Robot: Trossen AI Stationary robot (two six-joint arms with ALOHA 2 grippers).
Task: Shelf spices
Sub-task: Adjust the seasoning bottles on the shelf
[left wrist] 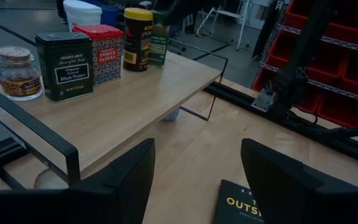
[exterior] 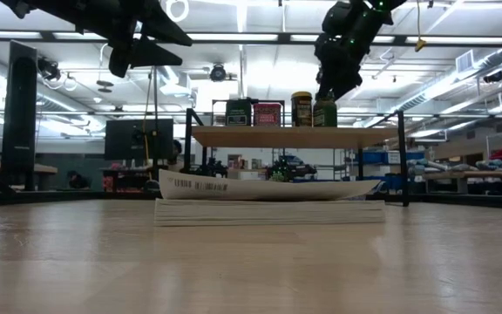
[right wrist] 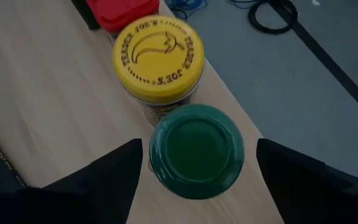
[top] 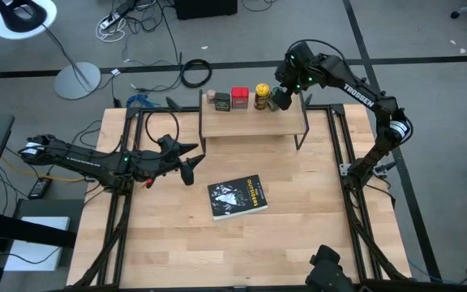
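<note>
The shelf stands at the table's far side. On its far edge stand, in a row, the pale little jar, the dark green-black tin, the red tin, the yellow-topped jar and the green-topped jar. All rest on their bases. My right gripper is open above the green-topped jar, one finger on either side of its lid with a small gap at each. My left gripper is open and empty above the table, near the shelf's left end.
A flat black book lies on the tabletop in front of the shelf, with bare table around it. The shelf's thin black legs stand at its ends. Black frame rails run along the table's left and right sides.
</note>
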